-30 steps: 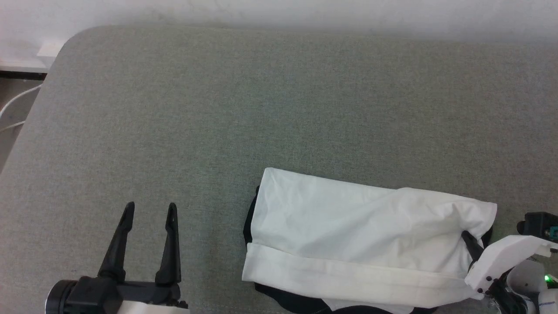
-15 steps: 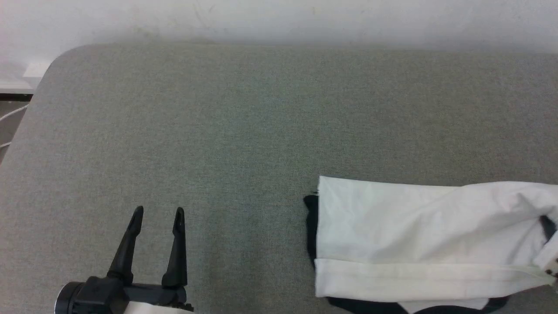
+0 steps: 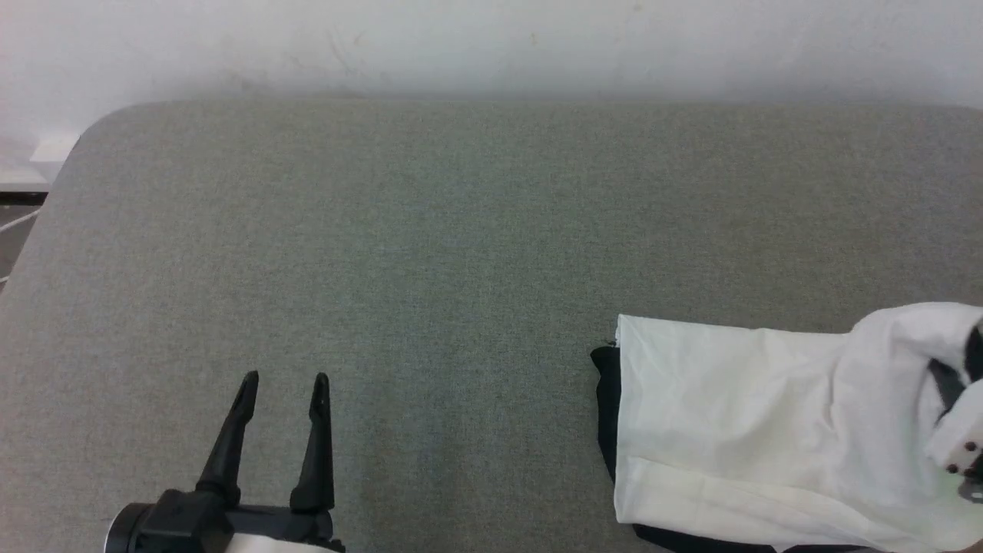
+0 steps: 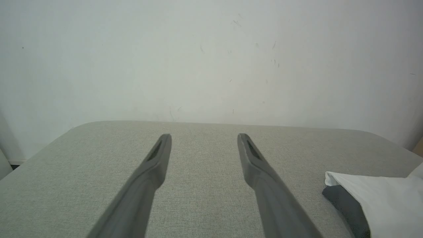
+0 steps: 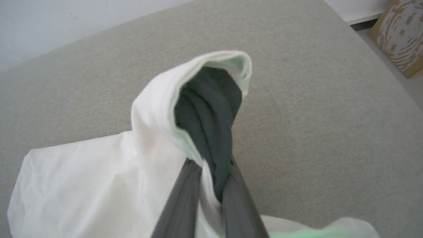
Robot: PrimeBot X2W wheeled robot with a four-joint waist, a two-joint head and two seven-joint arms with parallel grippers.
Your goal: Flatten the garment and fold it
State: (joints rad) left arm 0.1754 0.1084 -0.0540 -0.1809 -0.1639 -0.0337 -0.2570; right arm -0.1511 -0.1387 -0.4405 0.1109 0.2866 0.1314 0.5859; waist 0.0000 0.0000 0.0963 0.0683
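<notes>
Your head camera sits high and looks forward and steeply down on the grey desk (image 3: 461,230). The desk's far edge meets the white wall (image 3: 491,46) near the top of that view. The left fingers (image 3: 228,438) rise at its lower left, and the garment (image 3: 729,415) is cut off by its right edge.

Your left wrist camera rides low, just above the desk, facing almost level along its own fingers toward the same wall. With the head view it shares the desk's far edge and the garment's left end, which sits at its lower right.

Your right wrist camera is very near the cloth, looking down along the right fingers (image 5: 183,205) at a raised fold. Past the fold you see the desk's right corner and a cardboard box (image 5: 401,36) beyond it.
</notes>
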